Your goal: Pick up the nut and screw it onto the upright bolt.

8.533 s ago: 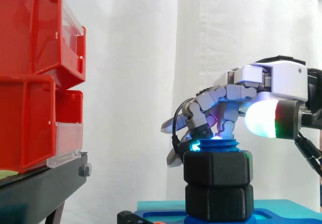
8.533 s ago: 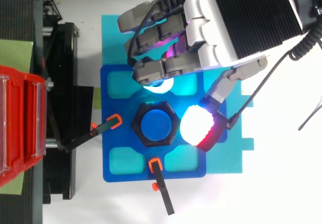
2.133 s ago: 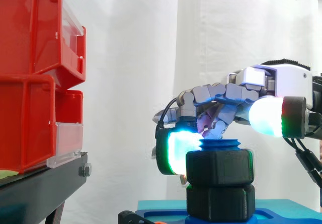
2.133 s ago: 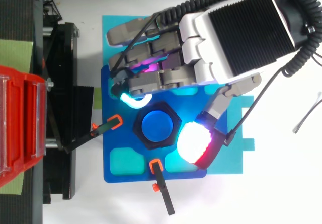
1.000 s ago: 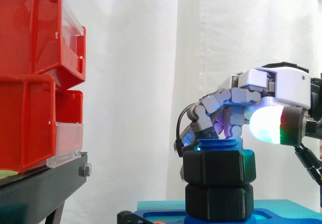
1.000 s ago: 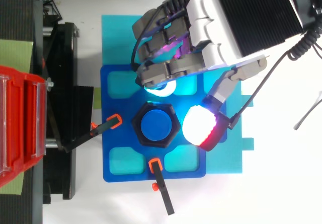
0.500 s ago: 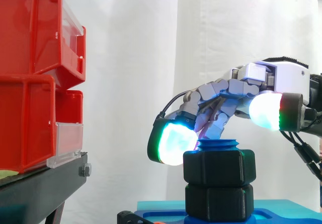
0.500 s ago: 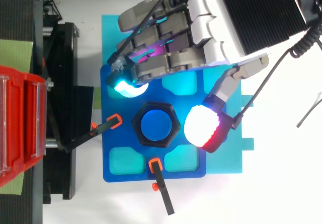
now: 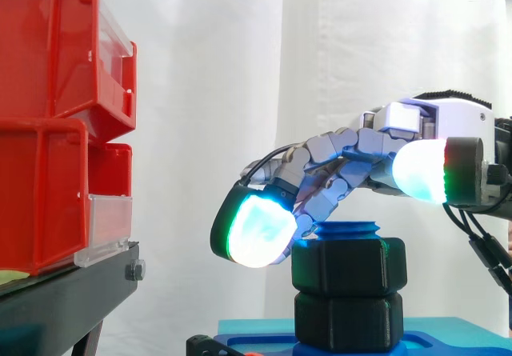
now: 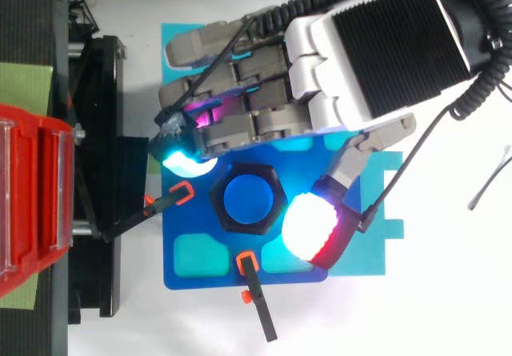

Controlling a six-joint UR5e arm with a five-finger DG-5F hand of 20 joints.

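Observation:
A black hexagonal nut [image 9: 348,266] sits threaded on the upright blue bolt [image 9: 346,230], above a second black hex block [image 9: 348,320]. From above, the nut's rim [image 10: 220,200] rings the bolt's blue top [image 10: 248,198]. My hand [image 9: 432,128] reaches in from the right just over the nut, open. Its fingers stretch out past the nut's left side, and one glowing fingertip [image 9: 256,230] hangs beside the nut's upper edge. In the top view the hand [image 10: 376,48] lies along the nut's far side, with the thumb's white pad [image 10: 310,224] beside its other side.
The bolt stands on a blue fixture plate [image 10: 192,280] over a teal mat [image 10: 180,40]. Two black clamps with orange tips [image 10: 172,196] [image 10: 254,292] point at the nut. Red bins [image 9: 56,124] on a black stand [image 9: 64,292] rise at the left.
A second ago the fingers were curled down against the nut's top edge. They have since uncurled and stretched leftward past the nut, and the thumb has shifted a little along the nut's side.

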